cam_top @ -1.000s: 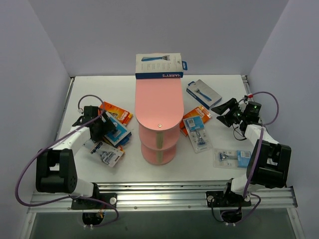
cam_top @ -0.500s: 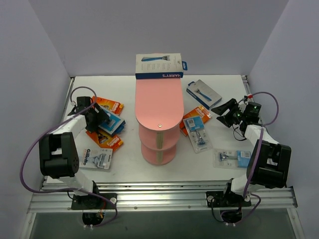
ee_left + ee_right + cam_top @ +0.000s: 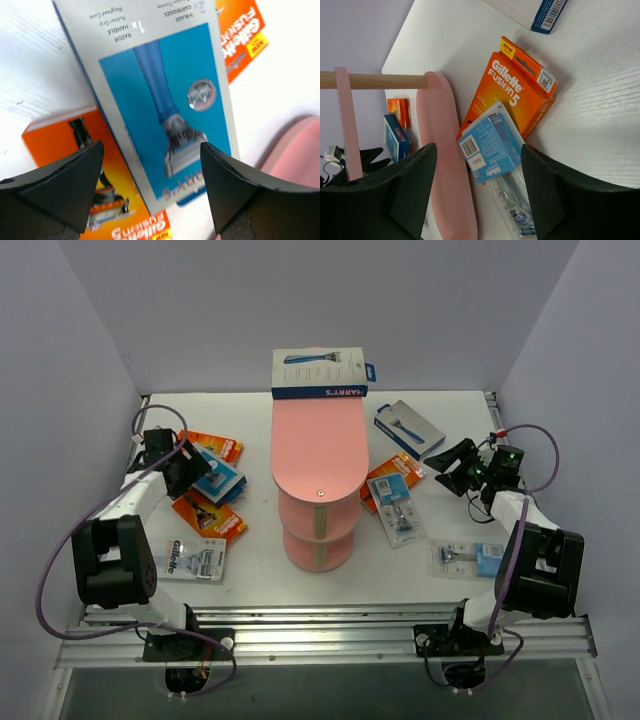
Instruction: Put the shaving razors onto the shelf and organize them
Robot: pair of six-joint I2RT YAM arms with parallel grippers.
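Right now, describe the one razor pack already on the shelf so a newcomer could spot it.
Find the pink three-tier stand at the centre of the white table. At the far end of its long oval top tier lies a white-and-blue Harry's box. No other pack is off the table.

The shelf (image 3: 318,455) stood mid-desk (image 3: 255,565), a razor box (image 3: 320,373) lying on its top tier's 12 o'clock end. At the shelf's 9 o'clock a second box (image 3: 217,481) lay over the edges of a far card (image 3: 212,445) and a near card (image 3: 210,517); a blister pack (image 3: 195,560) lay at 7 o'clock. A third box (image 3: 409,428) lay at 2 o'clock. At 3 o'clock another pack (image 3: 400,512) overlapped a third card (image 3: 515,92); a last pack (image 3: 468,558) lay at 4 o'clock.
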